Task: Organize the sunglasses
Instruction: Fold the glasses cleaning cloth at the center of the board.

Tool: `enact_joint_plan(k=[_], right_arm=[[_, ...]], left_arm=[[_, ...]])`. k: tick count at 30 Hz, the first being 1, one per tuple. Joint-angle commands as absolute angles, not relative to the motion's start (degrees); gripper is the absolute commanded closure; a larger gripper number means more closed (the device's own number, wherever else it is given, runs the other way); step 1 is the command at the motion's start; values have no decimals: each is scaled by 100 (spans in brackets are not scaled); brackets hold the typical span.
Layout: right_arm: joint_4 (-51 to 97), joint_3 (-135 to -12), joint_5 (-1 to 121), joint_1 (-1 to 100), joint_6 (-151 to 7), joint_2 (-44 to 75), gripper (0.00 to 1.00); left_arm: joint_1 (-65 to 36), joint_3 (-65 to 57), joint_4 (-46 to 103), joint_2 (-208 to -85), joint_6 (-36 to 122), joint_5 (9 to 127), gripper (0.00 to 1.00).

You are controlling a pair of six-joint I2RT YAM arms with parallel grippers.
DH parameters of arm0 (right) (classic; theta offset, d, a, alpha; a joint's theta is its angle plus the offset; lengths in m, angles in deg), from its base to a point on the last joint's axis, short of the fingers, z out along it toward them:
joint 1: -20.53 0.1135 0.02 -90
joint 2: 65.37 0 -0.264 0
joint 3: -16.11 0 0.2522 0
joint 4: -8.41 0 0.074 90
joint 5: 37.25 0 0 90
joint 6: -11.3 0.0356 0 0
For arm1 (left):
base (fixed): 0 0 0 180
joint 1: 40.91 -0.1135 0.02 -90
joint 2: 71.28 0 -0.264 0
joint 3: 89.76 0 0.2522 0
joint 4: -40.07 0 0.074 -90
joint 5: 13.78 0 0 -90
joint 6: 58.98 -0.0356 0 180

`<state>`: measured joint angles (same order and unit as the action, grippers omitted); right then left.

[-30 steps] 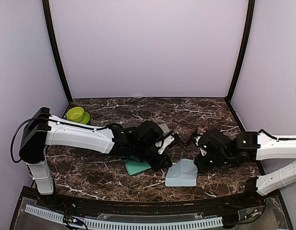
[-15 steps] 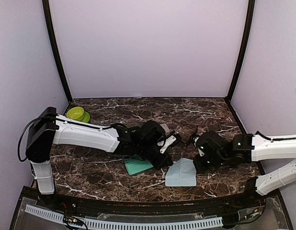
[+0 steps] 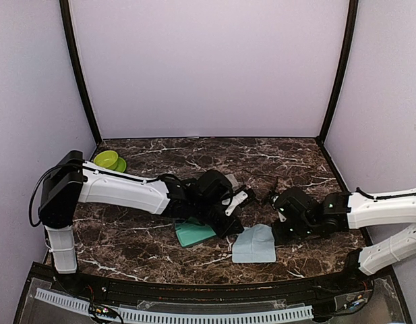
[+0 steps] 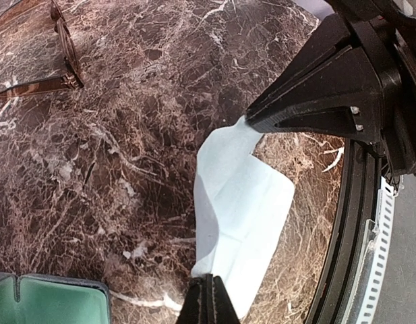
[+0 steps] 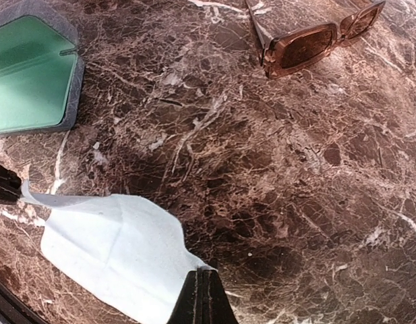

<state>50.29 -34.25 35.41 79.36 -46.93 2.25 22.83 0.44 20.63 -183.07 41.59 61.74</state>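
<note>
One pair of sunglasses with a brown translucent frame lies open on the marble, far ahead of my right gripper, and it also shows in the left wrist view as the sunglasses. A light blue cloth hangs slack between both grippers. My left gripper is shut on one corner of the cloth. My right gripper is shut on the opposite corner of the cloth. In the top view the left gripper and right gripper stand at either side of the cloth.
An open case with a green lining lies just left of the cloth, under the left arm; it shows as the green case in the right wrist view. A lime bowl sits at the back left. The table's front rim is close to the cloth.
Both arms have shifted slightly, the right gripper edging left toward the left one. Both grippers stay shut on the cloth's corners, and the cloth has barely moved.
</note>
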Motion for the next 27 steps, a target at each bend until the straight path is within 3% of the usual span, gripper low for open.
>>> enact_joint_plan(k=[1,15,27], right_arm=[[4693,-3294,3648,7889,-4686,276,100],[4516,-3281,3572,7863,-4791,468,100],[4655,-3146,4285,7863,-4430,250,100]], left_arm=[[2263,-40,2187,-18389,4026,6045,100],[2254,-108,2174,-18510,3954,6057,100],[2268,-285,1986,-18405,4051,5797,100]])
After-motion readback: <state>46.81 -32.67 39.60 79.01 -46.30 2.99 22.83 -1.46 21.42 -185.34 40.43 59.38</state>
